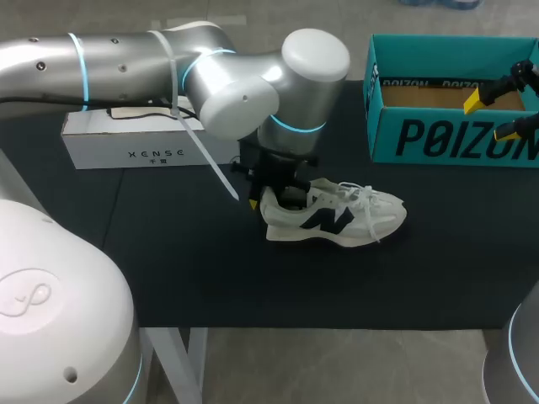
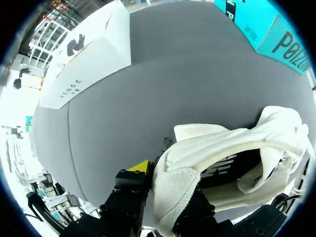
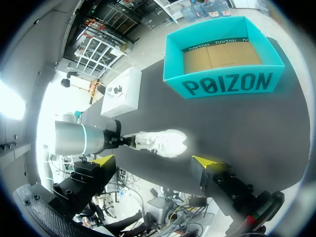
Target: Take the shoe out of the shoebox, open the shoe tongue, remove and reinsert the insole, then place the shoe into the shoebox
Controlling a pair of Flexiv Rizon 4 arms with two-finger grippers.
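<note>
White shoe [image 1: 337,215] stands on its sole on the black table [image 1: 168,252], near the teal shoebox [image 1: 455,139]. From the left wrist, the left gripper [image 2: 170,185] pinches its heel collar. From the right wrist, the right gripper [image 3: 154,161] gapes wide, empty.

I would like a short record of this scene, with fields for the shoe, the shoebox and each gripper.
shoe: white, standing on its sole on the black table, outside the box
shoebox: teal, open, empty
left gripper: shut on the shoe's heel
right gripper: open, empty, in front of the shoebox
other: white box at the table's back
</note>
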